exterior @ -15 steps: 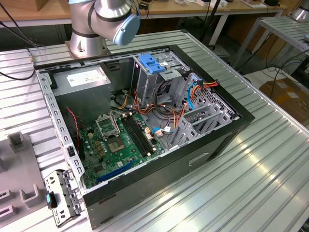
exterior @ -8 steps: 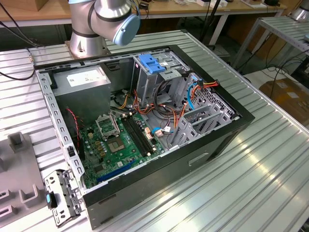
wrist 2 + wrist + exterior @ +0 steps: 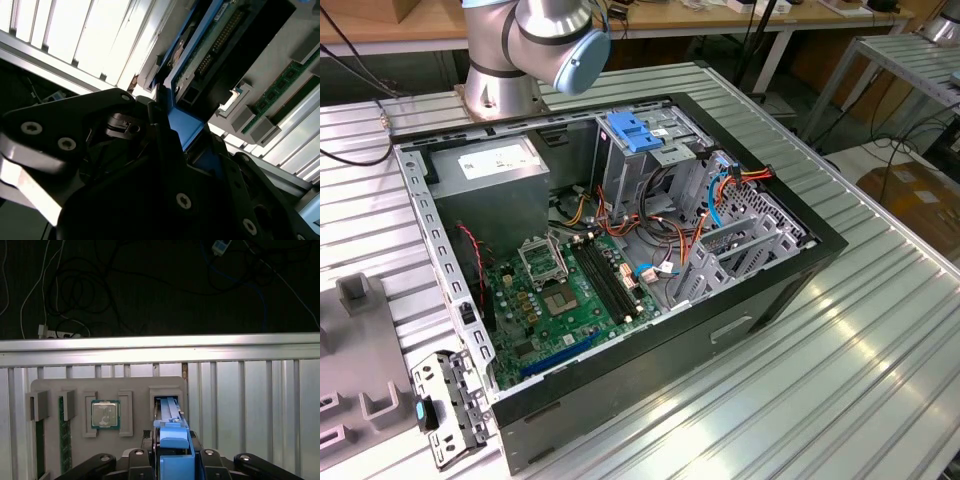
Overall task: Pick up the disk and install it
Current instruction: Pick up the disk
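End effector (image 3: pixel 173 442) closed tight on the disk (image 3: pixel 169 410), clamping its blue side rail. The disk stands on edge at a slot of the grey fixture tray (image 3: pixel 135 386), beside the tray's CPU (image 3: pixel 105 414). Tray lies on ribbed aluminium worktop (image 3: pixel 250 405). Beyond the tray, dark floor with loose cables (image 3: pixel 55 333).

Open computer case (image 3: pixel 650 372) on ribbed metal table (image 3: pixel 865 385), green motherboard (image 3: pixel 560 300), grey tray (image 3: pixel 100 385) holding processor chip (image 3: pixel 105 414)

The disk (image 3: pixel 172 437) has blue rails (table (image 3: pixel 250 405) ribbed silver).
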`<state>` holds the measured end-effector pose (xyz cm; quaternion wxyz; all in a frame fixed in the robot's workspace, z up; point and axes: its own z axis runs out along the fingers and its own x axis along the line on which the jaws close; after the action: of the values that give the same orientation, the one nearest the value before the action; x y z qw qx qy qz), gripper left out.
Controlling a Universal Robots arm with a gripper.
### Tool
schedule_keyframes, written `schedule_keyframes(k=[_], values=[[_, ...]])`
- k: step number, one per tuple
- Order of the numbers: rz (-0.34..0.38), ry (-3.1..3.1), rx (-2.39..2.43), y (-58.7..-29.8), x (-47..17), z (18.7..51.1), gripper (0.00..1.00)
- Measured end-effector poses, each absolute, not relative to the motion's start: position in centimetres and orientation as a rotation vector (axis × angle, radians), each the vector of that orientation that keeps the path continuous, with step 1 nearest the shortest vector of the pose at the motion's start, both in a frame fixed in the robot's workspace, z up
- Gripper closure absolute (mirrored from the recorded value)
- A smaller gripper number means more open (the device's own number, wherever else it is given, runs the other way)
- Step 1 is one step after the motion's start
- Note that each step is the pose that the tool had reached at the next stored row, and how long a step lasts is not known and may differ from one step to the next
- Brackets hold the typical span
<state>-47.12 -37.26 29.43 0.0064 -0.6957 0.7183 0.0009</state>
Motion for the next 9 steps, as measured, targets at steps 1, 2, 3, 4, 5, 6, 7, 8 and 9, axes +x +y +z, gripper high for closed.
schedule_keyframes(k=[1, 2, 3, 4, 5, 6, 7, 8, 9], values=[[0.003, 2.247, -2.177, -37.26, -47.12, 29.43, 0.63], [0.003, 2.247, -2.177, -37.26, -47.12, 29.43, 0.63], [0.003, 2.247, -2.177, -37.26, -47.12, 29.43, 0.63], [0.003, 2.247, -2.177, -37.26, -47.12, 29.43, 0.63], [0.003, 2.247, -2.177, -37.26, -47.12, 29.43, 0.63], [0.003, 2.247, -2.177, -37.26, -47.12, 29.43, 0.63], [0.002, 2.247, -2.177, -37.26, -47.12, 29.43, 0.63], [0.002, 2.247, -2.177, -37.26, -47.12, 29.46, 0.63], [0.002, 2.247, -2.177, -37.26, -47.12, 29.53, 0.63]])
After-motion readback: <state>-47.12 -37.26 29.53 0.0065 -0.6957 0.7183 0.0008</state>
